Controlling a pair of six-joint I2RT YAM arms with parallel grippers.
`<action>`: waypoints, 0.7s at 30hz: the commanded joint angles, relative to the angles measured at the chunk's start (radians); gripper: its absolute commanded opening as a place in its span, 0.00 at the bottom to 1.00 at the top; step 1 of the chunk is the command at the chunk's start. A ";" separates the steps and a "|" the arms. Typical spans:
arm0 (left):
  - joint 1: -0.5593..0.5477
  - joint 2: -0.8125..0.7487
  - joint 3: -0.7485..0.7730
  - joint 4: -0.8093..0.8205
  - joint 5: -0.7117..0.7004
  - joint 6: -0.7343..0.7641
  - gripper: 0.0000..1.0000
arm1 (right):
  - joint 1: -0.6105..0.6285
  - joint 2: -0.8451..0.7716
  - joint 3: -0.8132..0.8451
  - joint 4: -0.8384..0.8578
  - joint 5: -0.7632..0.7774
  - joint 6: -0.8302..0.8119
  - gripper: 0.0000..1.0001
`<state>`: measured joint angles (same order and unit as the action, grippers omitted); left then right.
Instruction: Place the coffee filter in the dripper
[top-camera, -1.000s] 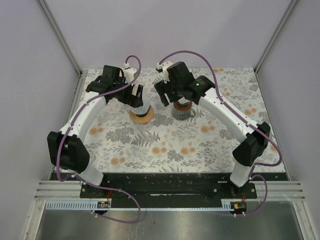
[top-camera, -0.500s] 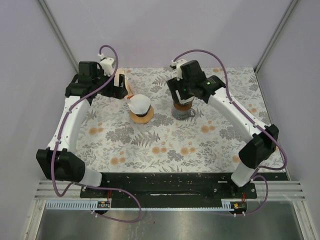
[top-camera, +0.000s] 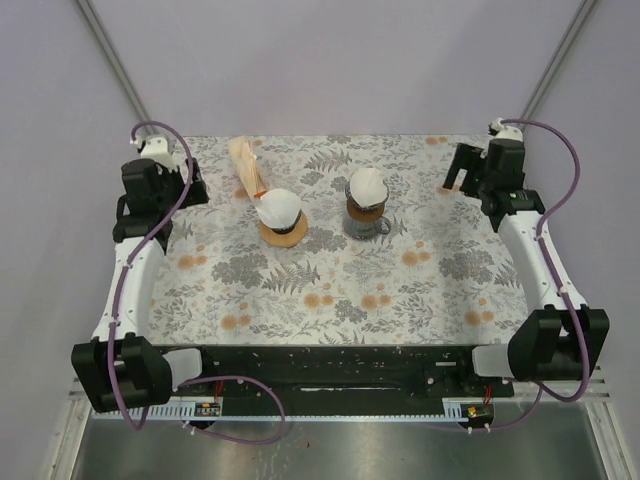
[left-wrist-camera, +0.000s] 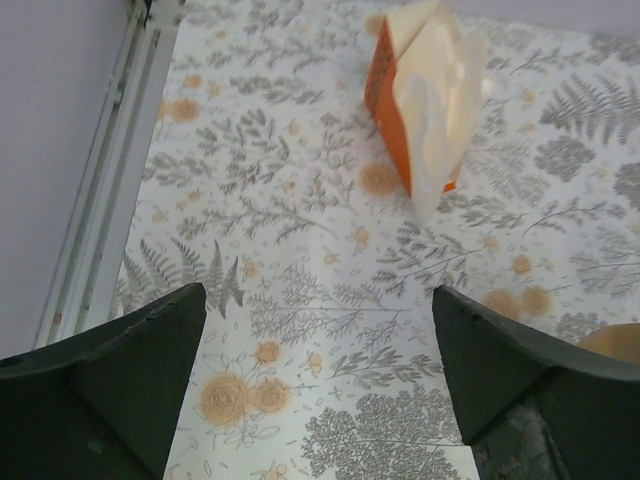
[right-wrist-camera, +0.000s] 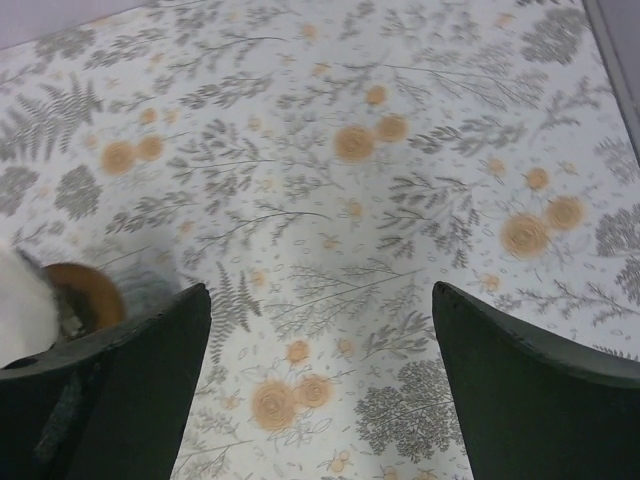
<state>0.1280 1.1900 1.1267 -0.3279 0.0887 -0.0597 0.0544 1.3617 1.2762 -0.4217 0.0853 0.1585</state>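
Two arms sit at the far side edges of the table, well apart from everything in the middle. Left gripper: fingers spread wide, nothing between them. Right gripper: same, wide and empty.

Coffee filter shows as a white cone standing in the top of the dripper, the glass one with a wooden collar, mid-table. By my reading it is placed, though it rides high above the rim and from above I cannot tell if it is seated all round. To its left is a second white cone on a wooden ring — paper or ceramic, cannot tell.

Filter pack stands just behind that cone. It is orange, with loose sheets fanning out of the top.

Risks from here:
- The paper is light and unpinned. If it is only perched, a knock to the table could tip it out.
- A further reach in to press it down could crush or fold the cone — the fingers are broad against thin paper.
- A low sweep of the left arm could topple the pack or clip the cone on the ring.
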 joint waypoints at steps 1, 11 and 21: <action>0.030 -0.024 -0.140 0.229 -0.084 -0.031 0.99 | -0.111 -0.027 -0.130 0.210 0.034 0.102 0.99; 0.033 0.036 -0.399 0.471 -0.107 -0.037 0.99 | -0.133 -0.013 -0.500 0.701 0.174 0.062 1.00; 0.033 0.053 -0.600 0.731 -0.043 -0.095 0.99 | -0.133 0.076 -0.629 0.919 0.174 -0.011 1.00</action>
<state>0.1570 1.2594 0.5892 0.1890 0.0120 -0.1162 -0.0814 1.4265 0.6628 0.3180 0.2272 0.1951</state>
